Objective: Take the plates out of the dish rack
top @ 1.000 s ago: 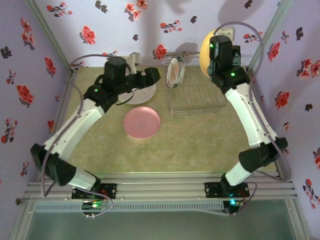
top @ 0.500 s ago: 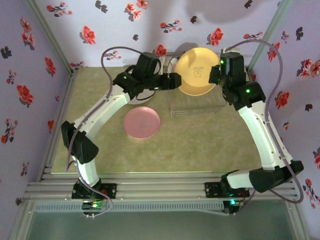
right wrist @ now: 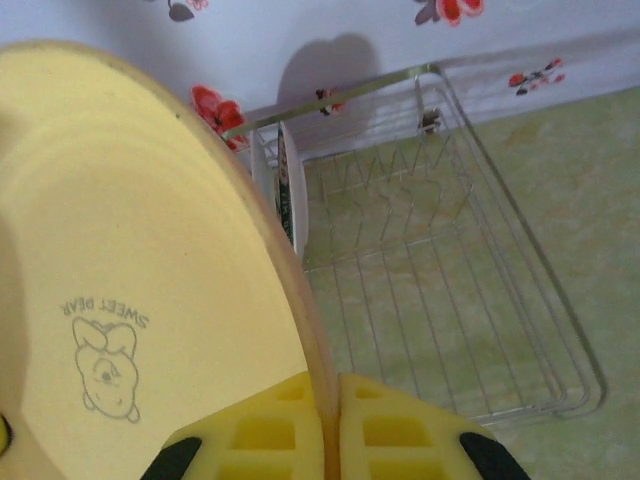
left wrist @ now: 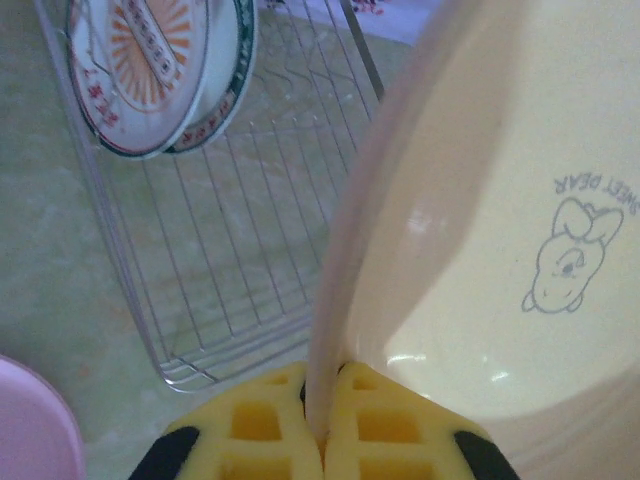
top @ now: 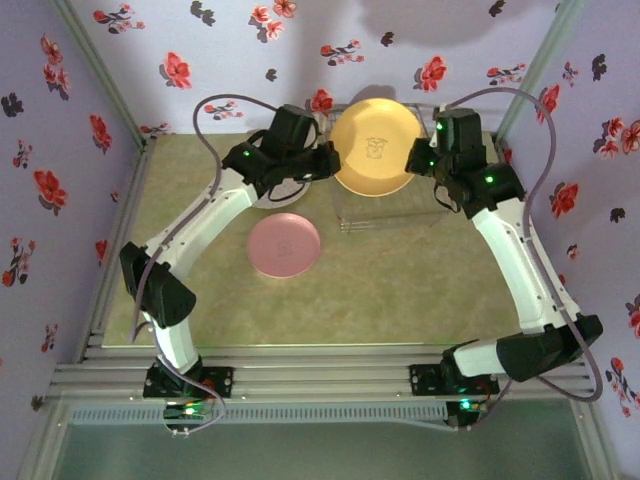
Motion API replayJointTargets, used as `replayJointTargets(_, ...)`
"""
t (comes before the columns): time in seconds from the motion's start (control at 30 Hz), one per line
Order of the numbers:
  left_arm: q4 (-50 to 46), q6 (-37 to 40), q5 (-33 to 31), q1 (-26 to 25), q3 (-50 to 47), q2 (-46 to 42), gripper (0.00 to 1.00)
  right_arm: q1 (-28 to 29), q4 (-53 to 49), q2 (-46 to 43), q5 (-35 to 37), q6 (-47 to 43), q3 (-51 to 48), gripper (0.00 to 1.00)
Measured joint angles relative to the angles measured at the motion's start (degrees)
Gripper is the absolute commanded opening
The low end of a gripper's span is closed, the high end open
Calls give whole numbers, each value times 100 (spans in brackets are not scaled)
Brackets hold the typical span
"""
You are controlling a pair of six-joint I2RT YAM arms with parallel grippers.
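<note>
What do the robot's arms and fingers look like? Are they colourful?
The left arm and right arm have white shells, chunky black joints, tiny green lights and looping grey cables. Their fingers are bright yellow with square waffle-like holes, black at the base.

Lighting's soft and even, with a purplish cast off the walls. Big fuzzy shadows sit high on the back wall (top: 240, 40). Up close the wrist cams go mushy: the yellow plate (left wrist: 480, 200) looks blurry, with faint glare spots.
</note>
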Motion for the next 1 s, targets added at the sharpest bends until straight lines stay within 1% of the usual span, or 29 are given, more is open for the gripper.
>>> replayJointTargets(0.13,-61,-66,-59,20,-2,-37,0,-11,11,7,-166,46,-13,0)
replayJointTargets(0.17,-79,-76,-63,20,-4,-52,0,-13,24,9,-219,46,-17,7)
replayJointTargets(0.2,-87,-87,-90,22,-13,-76,0,-17,42,9,-271,50,-24,30)
replayJointTargets(0.23,-79,-90,-129,22,-57,-120,0,-28,52,9,-378,72,-28,50)
replayJointTargets(0.27,-57,-87,-133,26,-98,-166,0,-33,68,9,-494,50,-28,60)
replayJointTargets(0.33,-20,-85,-133,33,-306,-326,0,-4,166,11,-778,48,-28,73)
replayJointTargets(0.43,-33,-85,-37,98,-671,-577,0,42,323,11,-1108,31,-28,84)
replayJointTargets(0.53,-42,-87,144,293,-1097,-894,0,55,389,11,-1366,-72,-28,92)
replayJointTargets(0.63,-94,-87,304,592,-1620,-1296,0,55,396,7,-1602,-192,-28,96)
replayJointTargets(0.77,-201,-90,398,953,-2538,-1969,0,105,348,-31,-1878,-319,-28,99)
replayJointTargets(0.83,-234,-111,407,1099,-3176,-2374,0,162,280,-81,-2006,-361,-28,99)
replayJointTargets(1.0,-234,-280,393,1305,-4601,-2951,0,498,68,-199,-2273,-461,-50,99)
